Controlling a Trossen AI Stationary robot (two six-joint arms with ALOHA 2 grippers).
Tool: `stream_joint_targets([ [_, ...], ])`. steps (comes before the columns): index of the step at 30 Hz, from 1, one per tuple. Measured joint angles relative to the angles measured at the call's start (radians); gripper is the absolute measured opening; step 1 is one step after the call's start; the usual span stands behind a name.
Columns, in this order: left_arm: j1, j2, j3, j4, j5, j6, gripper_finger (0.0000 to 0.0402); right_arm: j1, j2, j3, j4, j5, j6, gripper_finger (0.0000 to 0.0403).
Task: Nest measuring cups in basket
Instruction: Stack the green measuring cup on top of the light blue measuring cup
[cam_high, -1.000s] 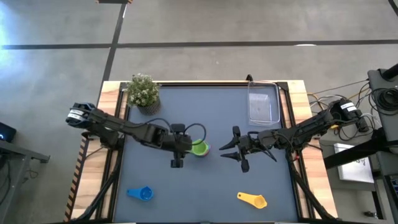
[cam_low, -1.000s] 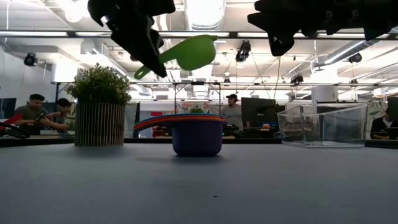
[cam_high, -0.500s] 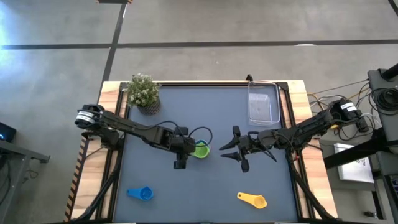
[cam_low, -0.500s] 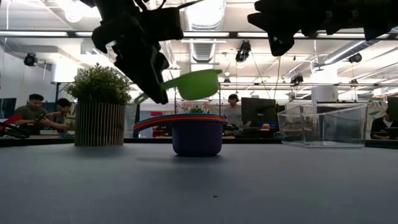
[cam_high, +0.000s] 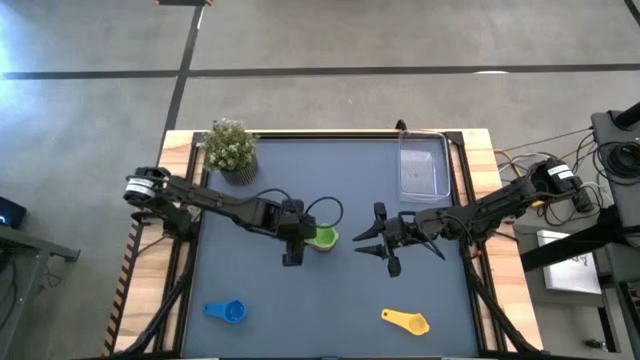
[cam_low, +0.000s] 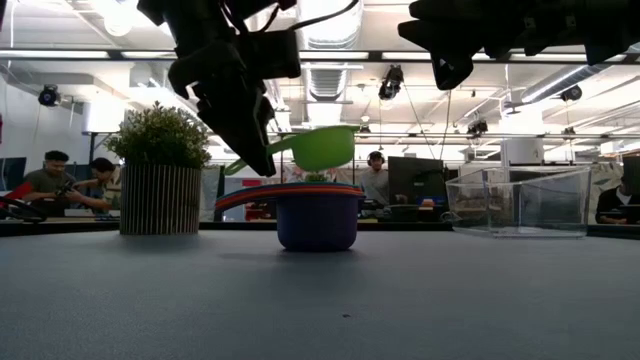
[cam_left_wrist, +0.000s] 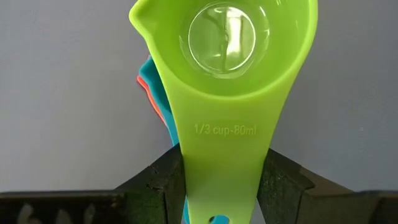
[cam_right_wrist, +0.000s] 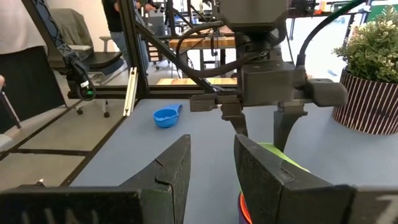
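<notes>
The green measuring cup (cam_low: 322, 148) hangs level just above a stack of nested cups (cam_low: 318, 215), whose outermost cup is purple and stands on the table at mid-table. My left gripper (cam_high: 292, 246) is shut on the green cup (cam_high: 322, 238), which hides the stack in the high view. In the left wrist view, light-blue and orange handles (cam_left_wrist: 151, 90) of the stack peek out beneath the green cup (cam_left_wrist: 224, 56). My right gripper (cam_high: 375, 242) hovers open just right of the stack, touching nothing. The clear basket (cam_high: 423, 165) stands at the far right of the table. My left gripper pinches the green cup's flat handle (cam_left_wrist: 219, 177) near its free end, one finger (cam_left_wrist: 283, 183) on each side edge. The fingers slant down from above and from the table's left, steeply across the handle. The cup is lifted clear, bowl upright and level, over the stack.
A blue cup (cam_high: 226, 311) lies near the table's near-left edge and a yellow cup (cam_high: 406, 320) near the near-right. A potted plant (cam_high: 232, 148) stands at the far left. People sit in the room beyond the table (cam_low: 50, 180).
My left gripper has come down and moved a little toward the table's right, bringing the green cup over the stack. The cup has gone from tilted, high above the stack, to level just above its rim. The right arm has kept still.
</notes>
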Motion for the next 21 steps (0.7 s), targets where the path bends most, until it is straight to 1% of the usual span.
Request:
stream_joint_targets([
  [4,0.015,0.0,0.0,0.0,0.033,-0.005,0.0138,0.0,0.0,0.0,0.0,0.0,0.0,0.0112],
  [21,0.019,0.004,0.0,0.0,0.034,-0.016,0.0139,0.0,0.0,0.0,-0.001,0.0,0.0,0.0112],
])
